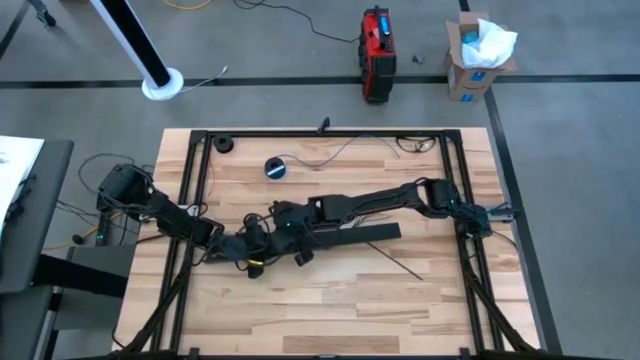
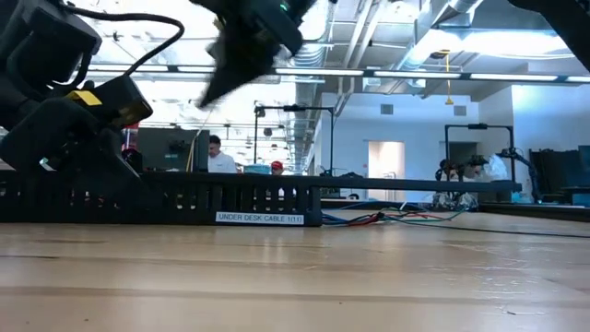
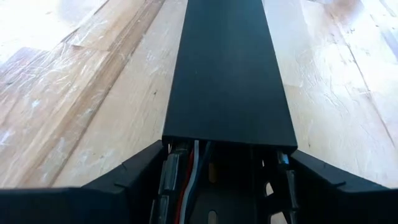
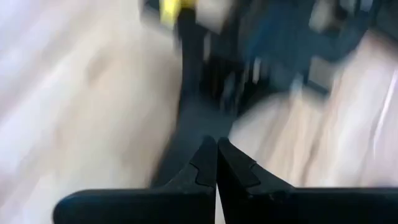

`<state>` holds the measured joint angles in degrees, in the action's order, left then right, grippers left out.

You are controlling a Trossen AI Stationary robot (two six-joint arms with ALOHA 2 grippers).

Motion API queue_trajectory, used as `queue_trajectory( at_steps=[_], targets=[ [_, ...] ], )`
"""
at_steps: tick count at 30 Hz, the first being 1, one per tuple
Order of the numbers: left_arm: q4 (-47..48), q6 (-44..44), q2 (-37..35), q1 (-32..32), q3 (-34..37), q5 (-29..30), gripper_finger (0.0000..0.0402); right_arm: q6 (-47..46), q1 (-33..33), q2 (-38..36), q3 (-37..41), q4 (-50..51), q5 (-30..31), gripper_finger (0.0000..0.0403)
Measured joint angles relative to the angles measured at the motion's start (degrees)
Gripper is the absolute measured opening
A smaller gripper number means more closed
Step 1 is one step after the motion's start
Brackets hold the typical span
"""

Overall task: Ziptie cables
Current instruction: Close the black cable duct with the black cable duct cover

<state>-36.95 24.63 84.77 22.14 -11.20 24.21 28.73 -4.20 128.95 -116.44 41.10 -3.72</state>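
Several cables [image 3: 186, 180] lie between the wide left tool [image 3: 217, 186], apparently inside the raceway [image 3: 227, 68].

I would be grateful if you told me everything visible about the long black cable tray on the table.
The cable tray is a long, black, plastic-looking channel with slotted side walls, lying flat on the wooden table. A white label on its side reads "UNDER DESK CABLE". In the left wrist view a smooth flat cover tops it, and red, white and dark cables run inside its open end. The left gripper straddles that end, fingers on either side. The right gripper, shut, is near it.
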Motion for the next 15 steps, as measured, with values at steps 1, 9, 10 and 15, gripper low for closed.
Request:
queue_trajectory(
  at_steps=[1,9,10,15],
  targets=[
    [0.0,-0.07,-0.02,-0.19,0.0,-0.35,0.0244,0.12,-0.12,0.01,-0.2,3.14,2.07,0.0],
    [-0.11,-0.14,-0.04,-0.89,-0.07,-2.18,0.0244,0.45,-1.75,0.39,1.72,15.07,7.47,0.0],
    [-0.09,-0.14,-0.04,-0.89,-0.07,-2.2,0.0244,0.79,-1.95,0.5,2.83,14.93,7.47,0.0],
    [0.0,-0.19,-0.09,-0.89,-0.11,-2.45,0.0245,1.6,-2.52,0.45,7.18,9.76,6.46,0.0]
  ],
)
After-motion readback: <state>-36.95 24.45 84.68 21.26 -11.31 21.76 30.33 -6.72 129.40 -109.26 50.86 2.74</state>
